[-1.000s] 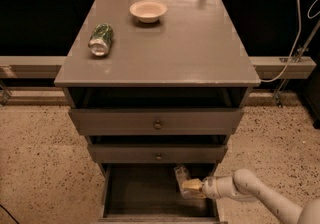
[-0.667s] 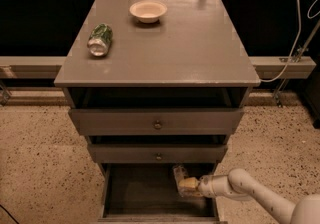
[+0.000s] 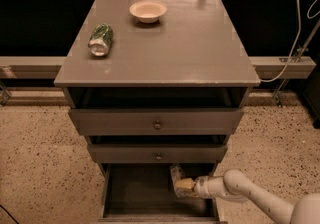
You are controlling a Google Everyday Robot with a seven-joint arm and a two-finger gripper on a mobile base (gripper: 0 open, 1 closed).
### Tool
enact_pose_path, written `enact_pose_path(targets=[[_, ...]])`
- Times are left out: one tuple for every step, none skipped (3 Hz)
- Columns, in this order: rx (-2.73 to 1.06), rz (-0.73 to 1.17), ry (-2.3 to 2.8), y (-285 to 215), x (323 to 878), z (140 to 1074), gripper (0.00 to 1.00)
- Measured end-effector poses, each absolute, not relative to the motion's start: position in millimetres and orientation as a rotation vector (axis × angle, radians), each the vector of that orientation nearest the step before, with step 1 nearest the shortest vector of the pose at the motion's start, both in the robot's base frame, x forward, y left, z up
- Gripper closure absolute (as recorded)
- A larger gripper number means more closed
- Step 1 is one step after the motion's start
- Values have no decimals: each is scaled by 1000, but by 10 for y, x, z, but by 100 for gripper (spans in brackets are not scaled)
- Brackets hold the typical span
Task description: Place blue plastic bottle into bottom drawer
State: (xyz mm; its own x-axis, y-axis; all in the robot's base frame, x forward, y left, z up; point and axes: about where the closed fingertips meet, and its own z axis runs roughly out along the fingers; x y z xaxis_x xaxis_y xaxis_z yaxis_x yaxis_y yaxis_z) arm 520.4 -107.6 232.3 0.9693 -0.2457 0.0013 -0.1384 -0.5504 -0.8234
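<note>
The bottom drawer of the grey cabinet is pulled open and shows a dark plank interior. My gripper reaches into it from the right, at the drawer's right side. It is opening around the blue plastic bottle, a small clear bottle that sticks up and back from the fingers, just under the front of the middle drawer. The bottle's lower end is hidden behind the fingers. I cannot tell whether the bottle touches the drawer floor.
A green patterned can lies on its side on the cabinet top at the left. A pale bowl stands at the back. Two upper drawers with round knobs stick out slightly. A white cable hangs at the right.
My gripper and the bottle have moved a little to the left inside the bottom drawer. Nothing else has moved.
</note>
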Motion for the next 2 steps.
enact_pose_path(targets=[[-2159, -138, 266, -1044, 5192, 2313, 20], [-2158, -133, 264, -1020, 5183, 2305, 0]])
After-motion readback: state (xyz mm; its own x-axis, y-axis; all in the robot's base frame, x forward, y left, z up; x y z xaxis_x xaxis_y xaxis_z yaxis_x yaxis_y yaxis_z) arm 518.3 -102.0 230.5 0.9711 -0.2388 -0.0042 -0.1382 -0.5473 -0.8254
